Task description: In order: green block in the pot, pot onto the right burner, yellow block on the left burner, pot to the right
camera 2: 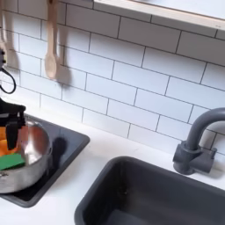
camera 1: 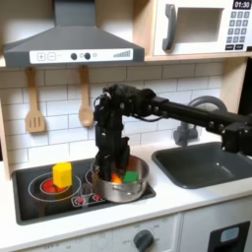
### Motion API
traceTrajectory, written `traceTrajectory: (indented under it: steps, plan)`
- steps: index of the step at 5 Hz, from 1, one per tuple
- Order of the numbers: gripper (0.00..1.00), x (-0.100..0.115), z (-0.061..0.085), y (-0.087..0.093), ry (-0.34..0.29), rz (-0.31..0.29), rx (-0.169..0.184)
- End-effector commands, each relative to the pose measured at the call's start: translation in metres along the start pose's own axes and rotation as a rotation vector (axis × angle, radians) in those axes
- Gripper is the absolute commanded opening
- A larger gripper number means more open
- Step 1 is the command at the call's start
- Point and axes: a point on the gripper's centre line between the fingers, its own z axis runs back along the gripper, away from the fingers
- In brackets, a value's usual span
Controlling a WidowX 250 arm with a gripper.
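The silver pot (camera 1: 139,185) (camera 2: 37,165) stands on the black cooktop, just right of the left burner in the first exterior view. Inside it lie the green block (camera 1: 130,175) (camera 2: 11,162) and an orange piece (camera 1: 116,177) (camera 2: 6,141). My gripper (camera 1: 104,165) (camera 2: 11,132) reaches straight down at the pot's left rim in the first exterior view, with its fingers wide open. The yellow block (camera 1: 62,174) stands upright on the left burner, apart from the pot.
A dark sink (camera 1: 203,163) (camera 2: 149,195) with a grey faucet (camera 2: 199,141) lies to the right of the cooktop (camera 1: 34,200). A wooden spatula (camera 1: 34,104) and spoon (camera 1: 83,102) (camera 2: 51,44) hang on the tiled wall. The arm stretches in from the first exterior view's right.
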Motion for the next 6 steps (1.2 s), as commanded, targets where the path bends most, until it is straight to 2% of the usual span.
traceTrajectory:
  steps: [1,2,3,5,6]
  plan:
    - [1.00,0.000,-0.002,-0.002,0.001,0.020,-0.003]
    - [1.00,0.000,-0.002,-0.004,-0.007,0.021,0.005]
    - [1.00,-0.001,-0.009,0.000,-0.027,0.033,0.024]
    - [1.00,-0.001,-0.013,-0.006,-0.049,0.001,0.022]
    - [1.00,-0.002,-0.013,-0.006,-0.054,0.007,0.024]
